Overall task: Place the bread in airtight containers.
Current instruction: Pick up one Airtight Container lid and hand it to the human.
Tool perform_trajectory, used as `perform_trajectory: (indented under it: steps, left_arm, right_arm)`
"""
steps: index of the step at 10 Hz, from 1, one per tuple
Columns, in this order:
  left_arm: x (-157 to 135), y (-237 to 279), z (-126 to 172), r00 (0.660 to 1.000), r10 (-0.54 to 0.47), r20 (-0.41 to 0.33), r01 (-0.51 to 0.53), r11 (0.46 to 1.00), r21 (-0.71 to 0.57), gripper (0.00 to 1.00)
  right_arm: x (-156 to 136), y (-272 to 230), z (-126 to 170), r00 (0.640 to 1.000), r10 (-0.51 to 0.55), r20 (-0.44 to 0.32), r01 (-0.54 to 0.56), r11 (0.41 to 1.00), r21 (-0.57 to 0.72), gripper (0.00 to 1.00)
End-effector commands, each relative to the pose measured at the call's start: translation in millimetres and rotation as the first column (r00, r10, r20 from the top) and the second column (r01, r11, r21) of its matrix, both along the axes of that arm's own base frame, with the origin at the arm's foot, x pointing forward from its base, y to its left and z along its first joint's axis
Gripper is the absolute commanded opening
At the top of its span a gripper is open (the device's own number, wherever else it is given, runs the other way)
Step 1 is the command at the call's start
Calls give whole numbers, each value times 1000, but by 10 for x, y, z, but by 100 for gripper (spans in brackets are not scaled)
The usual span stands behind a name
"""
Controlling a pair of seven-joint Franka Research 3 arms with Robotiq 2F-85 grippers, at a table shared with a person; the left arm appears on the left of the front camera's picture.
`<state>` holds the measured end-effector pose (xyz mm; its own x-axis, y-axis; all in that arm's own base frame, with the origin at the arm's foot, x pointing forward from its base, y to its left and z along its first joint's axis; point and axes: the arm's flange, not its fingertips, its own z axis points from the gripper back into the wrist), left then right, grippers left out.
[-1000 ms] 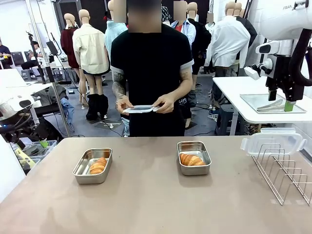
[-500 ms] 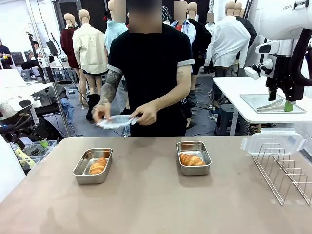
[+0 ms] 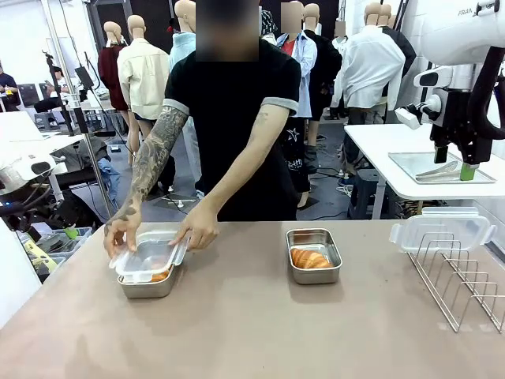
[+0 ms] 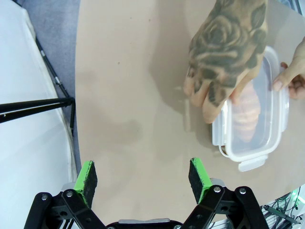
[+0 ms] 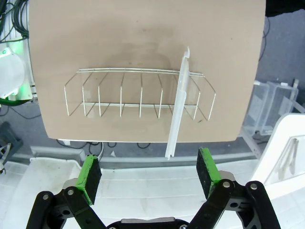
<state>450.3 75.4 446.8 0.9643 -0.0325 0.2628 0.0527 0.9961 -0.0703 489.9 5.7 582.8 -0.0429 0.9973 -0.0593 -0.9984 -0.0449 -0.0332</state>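
The clear lid (image 3: 150, 254) hides most of the left tin (image 3: 146, 286) and its croissant (image 3: 160, 276).

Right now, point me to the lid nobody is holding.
In the front view, the lid stands on edge in the far end of the wire rack on the right side of the table, right of the uncovered tin.

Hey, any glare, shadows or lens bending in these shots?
Front view: the right tin glints along its rim. Left wrist view: the tattooed hand throws a soft shadow on the table, whose edge bows. Right wrist view: the rack looks bowed by the wide lens.
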Motion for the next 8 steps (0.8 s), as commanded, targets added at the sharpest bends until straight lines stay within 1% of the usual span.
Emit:
perform_trajectory:
  steps: [1, 8]
  left_arm:
    - [-20, 7, 1, 1000, 15, 1, -15, 1000, 10, 100]
    - [-20, 7, 1, 1000, 15, 1, -15, 1000, 10, 100]
  right_arm:
    - [3, -7, 26, 1000, 20, -9, -20, 1000, -2, 100]
    - [3, -7, 26, 1000, 20, -9, -20, 1000, -2, 100]
